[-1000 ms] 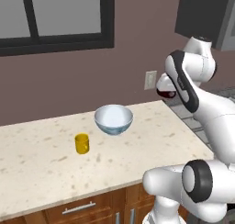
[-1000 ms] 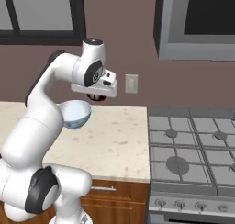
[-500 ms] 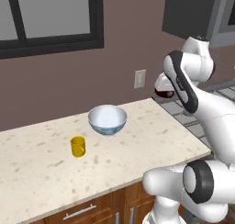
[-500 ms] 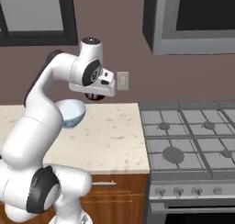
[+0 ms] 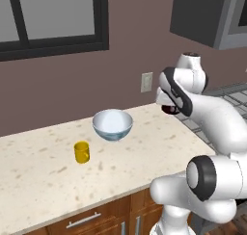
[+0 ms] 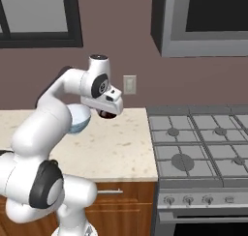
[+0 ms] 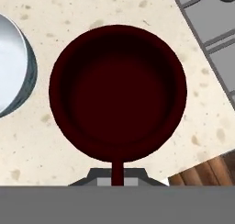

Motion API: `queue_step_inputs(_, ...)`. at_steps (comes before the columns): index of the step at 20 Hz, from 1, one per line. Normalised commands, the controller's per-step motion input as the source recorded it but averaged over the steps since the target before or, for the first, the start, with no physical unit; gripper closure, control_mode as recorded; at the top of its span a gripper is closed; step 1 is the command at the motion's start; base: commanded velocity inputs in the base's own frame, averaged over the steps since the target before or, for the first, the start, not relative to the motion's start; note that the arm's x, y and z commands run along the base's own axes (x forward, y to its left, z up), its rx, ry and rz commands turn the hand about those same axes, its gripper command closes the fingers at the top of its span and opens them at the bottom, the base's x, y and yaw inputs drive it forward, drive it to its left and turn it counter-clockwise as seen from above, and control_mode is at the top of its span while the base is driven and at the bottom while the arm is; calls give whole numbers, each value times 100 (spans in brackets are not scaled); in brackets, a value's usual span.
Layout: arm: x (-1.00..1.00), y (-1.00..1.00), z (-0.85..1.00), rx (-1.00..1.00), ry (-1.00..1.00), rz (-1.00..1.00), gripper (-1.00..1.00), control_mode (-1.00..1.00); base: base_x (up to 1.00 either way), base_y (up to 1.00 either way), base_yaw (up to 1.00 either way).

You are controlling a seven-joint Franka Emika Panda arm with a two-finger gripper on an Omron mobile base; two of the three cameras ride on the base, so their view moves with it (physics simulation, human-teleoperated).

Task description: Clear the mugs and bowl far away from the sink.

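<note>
My gripper [image 5: 167, 105] is shut on a dark maroon mug [image 5: 169, 110], held upright in the air above the right end of the counter. In the hand view the maroon mug [image 7: 117, 92] hangs open side up, its handle pinched in my gripper [image 7: 117, 176]. From the right, the gripper [image 6: 109, 111] and maroon mug [image 6: 107, 115] hover near the stove's left edge. The pale blue bowl [image 5: 113, 124] [image 6: 79, 119] [image 7: 10, 74] stands on the counter to the left of the held mug. A yellow mug [image 5: 82, 152] sits left of the bowl. The sink is out of view.
A speckled beige counter [image 5: 43, 181] [image 6: 123, 153] runs left to right, with drawers below. A gas stove [image 6: 203, 148] [image 5: 235, 93] adjoins its right end. A wall outlet [image 5: 146, 82] and a dark window [image 5: 53, 17] are behind.
The whole scene has slid left in both base views, so the base has driven to the right. The arm has lowered the held maroon mug towards the counter.
</note>
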Motion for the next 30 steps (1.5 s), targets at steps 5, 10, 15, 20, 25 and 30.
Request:
queue_step_inputs(5,3,0,-74,7,18,-3,100,-100,0,0,0)
queue_step_inputs(10,4,0,-62,4,10,0,100,-100,0,0,0)
queue_step_inputs(15,0,0,-41,0,1,5,100,-100,0,0,0)
queue_step_inputs(20,4,0,-41,0,0,6,100,-100,0,0,0)
queue_step_inputs(25,25,0,-44,-2,0,2,100,-100,0,0,0)
queue_step_inputs(30,39,0,-42,-5,0,0,100,-100,0,0,0)
